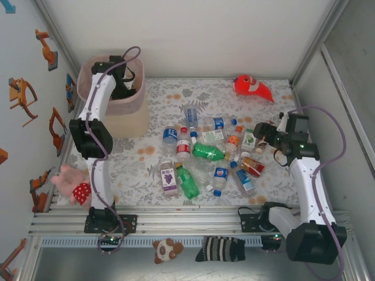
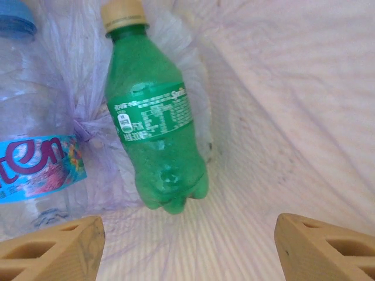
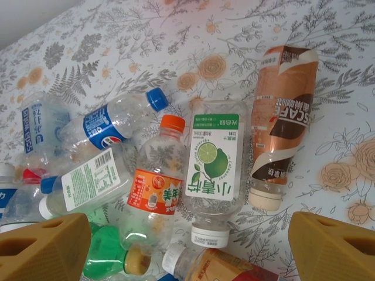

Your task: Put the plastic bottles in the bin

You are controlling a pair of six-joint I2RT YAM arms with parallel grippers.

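While in bin, bottle beyond left gripper

Clear bottle cut off at left edge, bin inside hidden by left arm, red-labelled bottle cropped below

Looking down from high and behind both arms, bases at the bottom edge, taking in the whole flowered table, the bin at far left, the heap of bottles mid-table. Over to the left wrist: aimed down inside that bin, very close on a green bottle, probably lying on the bottom. Right wrist now: hanging low over the right side of the same heap, orange-capped bottle near centre, tan fingertips at both lower corners.
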